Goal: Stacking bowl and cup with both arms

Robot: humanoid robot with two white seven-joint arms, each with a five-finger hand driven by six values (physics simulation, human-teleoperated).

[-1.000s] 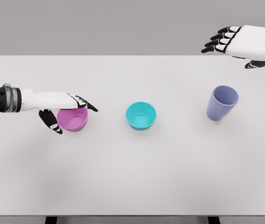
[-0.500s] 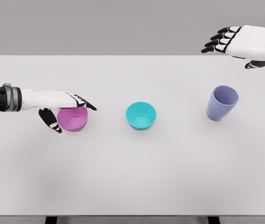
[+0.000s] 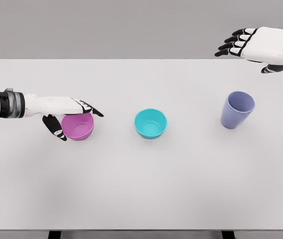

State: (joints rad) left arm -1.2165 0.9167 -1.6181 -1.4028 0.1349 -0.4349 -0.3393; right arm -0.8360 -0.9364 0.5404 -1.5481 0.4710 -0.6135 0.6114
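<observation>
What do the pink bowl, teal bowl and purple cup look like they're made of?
All three look like matte plastic, though a simulator's render leaves it open. The pink bowl, teal bowl and purple cup each show one flat, even color, thin smooth walls and soft shading with no glare or pattern.

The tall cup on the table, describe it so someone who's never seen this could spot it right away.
On the white table, three containers sit in a row. The purple cup is the rightmost, right of the teal bowl and far from the pink bowl by the left hand. It alone is tall, narrow and lavender-blue, leaning slightly right.
</observation>
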